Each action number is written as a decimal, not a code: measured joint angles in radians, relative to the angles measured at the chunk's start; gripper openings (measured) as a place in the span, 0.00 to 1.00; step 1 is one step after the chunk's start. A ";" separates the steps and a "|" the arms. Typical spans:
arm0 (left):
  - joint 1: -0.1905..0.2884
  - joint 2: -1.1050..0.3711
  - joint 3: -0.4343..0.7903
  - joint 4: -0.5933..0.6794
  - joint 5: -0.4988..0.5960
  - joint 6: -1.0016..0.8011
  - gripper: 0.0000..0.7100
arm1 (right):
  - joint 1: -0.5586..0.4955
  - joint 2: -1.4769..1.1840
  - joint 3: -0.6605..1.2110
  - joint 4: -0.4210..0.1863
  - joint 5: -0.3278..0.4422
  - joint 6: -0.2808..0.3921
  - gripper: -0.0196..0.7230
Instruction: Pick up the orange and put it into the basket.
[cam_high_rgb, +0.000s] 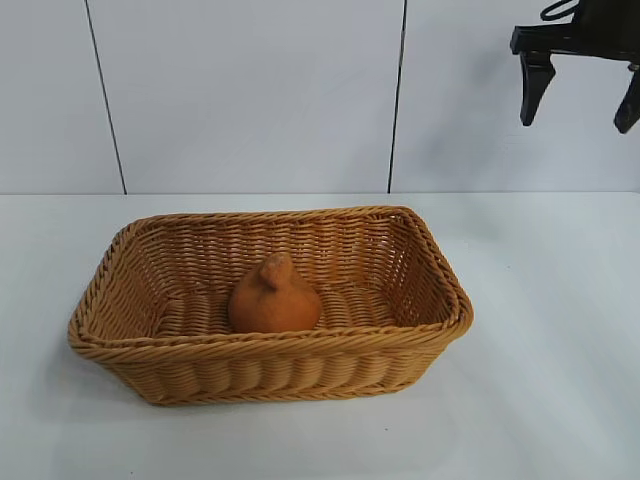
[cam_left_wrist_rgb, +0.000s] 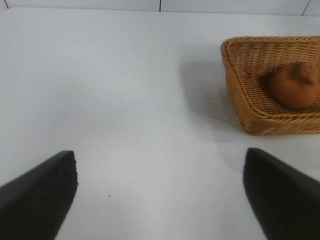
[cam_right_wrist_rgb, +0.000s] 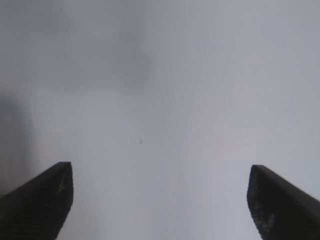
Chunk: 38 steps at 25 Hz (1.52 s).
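Observation:
The orange, dull orange-brown with a knobby top, lies inside the tan wicker basket in the middle of the table. It also shows in the left wrist view, inside the basket. My right gripper hangs open and empty high at the upper right, well above and to the right of the basket. In the right wrist view it faces bare table. My left gripper is open and empty over bare table, well apart from the basket; it is out of the exterior view.
The white table surrounds the basket on all sides. A white panelled wall stands behind the table.

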 joint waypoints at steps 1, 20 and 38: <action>0.000 0.000 0.000 0.000 0.000 0.000 0.91 | 0.000 -0.054 0.074 0.009 0.004 -0.002 0.90; 0.000 0.000 0.000 0.000 0.000 0.000 0.91 | 0.000 -1.154 0.913 0.034 -0.168 -0.008 0.90; 0.000 0.000 0.000 0.000 0.000 0.000 0.91 | 0.000 -1.737 0.925 0.030 -0.187 -0.008 0.90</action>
